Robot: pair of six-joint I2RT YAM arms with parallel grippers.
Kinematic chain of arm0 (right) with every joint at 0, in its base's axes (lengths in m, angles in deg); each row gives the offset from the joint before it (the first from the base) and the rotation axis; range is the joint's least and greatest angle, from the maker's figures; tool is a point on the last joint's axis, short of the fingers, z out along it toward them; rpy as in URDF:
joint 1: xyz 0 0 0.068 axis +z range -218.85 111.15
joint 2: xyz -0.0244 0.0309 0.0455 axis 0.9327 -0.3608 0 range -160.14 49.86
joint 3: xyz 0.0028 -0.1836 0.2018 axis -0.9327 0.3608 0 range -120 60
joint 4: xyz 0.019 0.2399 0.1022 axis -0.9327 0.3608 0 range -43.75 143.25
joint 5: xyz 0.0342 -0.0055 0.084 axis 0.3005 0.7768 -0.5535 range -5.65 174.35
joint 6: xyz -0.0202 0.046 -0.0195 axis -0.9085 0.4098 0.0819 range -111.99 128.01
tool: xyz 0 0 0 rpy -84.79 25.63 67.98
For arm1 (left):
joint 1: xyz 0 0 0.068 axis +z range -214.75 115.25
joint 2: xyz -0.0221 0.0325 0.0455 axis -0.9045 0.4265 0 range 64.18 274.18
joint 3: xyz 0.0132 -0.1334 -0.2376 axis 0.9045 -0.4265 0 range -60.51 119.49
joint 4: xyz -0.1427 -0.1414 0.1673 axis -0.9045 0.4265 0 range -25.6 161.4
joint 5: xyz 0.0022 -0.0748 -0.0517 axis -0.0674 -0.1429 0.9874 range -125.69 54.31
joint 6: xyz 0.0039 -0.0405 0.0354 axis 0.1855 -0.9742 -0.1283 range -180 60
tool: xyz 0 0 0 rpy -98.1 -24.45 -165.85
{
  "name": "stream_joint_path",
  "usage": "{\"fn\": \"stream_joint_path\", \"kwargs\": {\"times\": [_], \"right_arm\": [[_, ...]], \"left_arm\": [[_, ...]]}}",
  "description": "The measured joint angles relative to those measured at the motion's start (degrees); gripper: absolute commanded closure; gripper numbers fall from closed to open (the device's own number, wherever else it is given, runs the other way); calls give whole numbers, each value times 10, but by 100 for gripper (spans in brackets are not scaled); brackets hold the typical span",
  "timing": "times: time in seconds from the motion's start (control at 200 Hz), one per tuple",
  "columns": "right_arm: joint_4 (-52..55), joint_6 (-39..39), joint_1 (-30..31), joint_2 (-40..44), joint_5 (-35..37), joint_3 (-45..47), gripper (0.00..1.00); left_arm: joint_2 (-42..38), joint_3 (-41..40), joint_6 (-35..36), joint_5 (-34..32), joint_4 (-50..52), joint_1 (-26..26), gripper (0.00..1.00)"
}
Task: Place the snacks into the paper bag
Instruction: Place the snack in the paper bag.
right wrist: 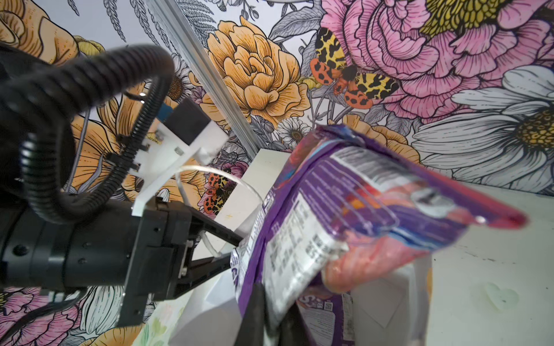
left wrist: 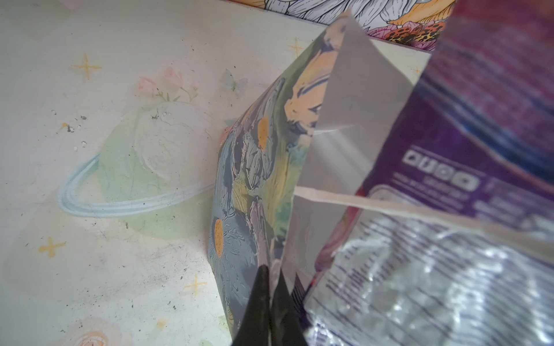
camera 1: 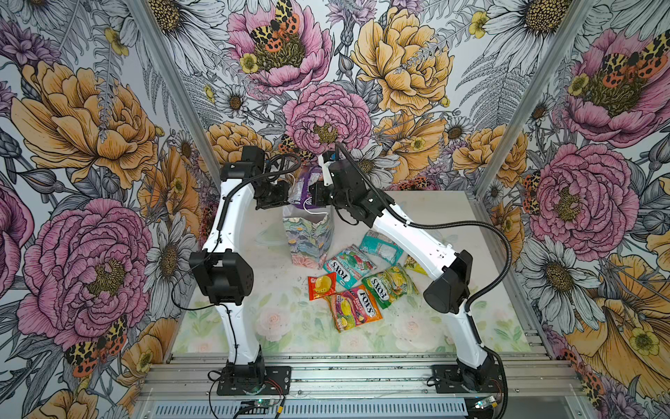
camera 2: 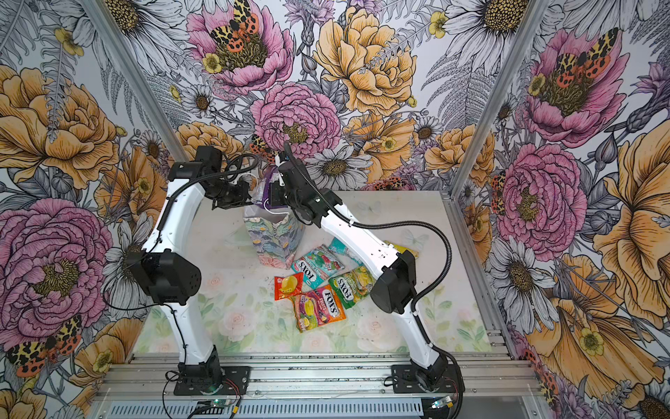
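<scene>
Purple packet [right wrist: 344, 209] clamped in right pincer [right wrist: 272, 320], hanging over the open mouth of the paper bag [camera 1: 308, 235], just below that pincer. Left pincer [left wrist: 271, 302] pressed together on the bag's rim, holding the mouth wide. Hold that rim steady. Lower the packet straight down, narrow end first, clear of the white cord [left wrist: 389, 209] stretched across its face. Let go only once well inside, to avoid tipping back out. Other packets [camera 1: 357, 312] flat on the desk [camera 1: 272, 283], well apart from both pincers, back toward the right arm's base.
</scene>
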Motion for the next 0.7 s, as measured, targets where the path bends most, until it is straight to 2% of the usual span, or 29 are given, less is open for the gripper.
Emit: {"fn": "stream_joint_path", "kwargs": {"times": [0.375,0.701], "right_arm": [[5,0,1,20,-4,60,100],[5,7,1,33,-17,70,100]], "left_arm": [[0,0,0,3,-1,1,100],[0,0,0,4,-1,1,100]]}}
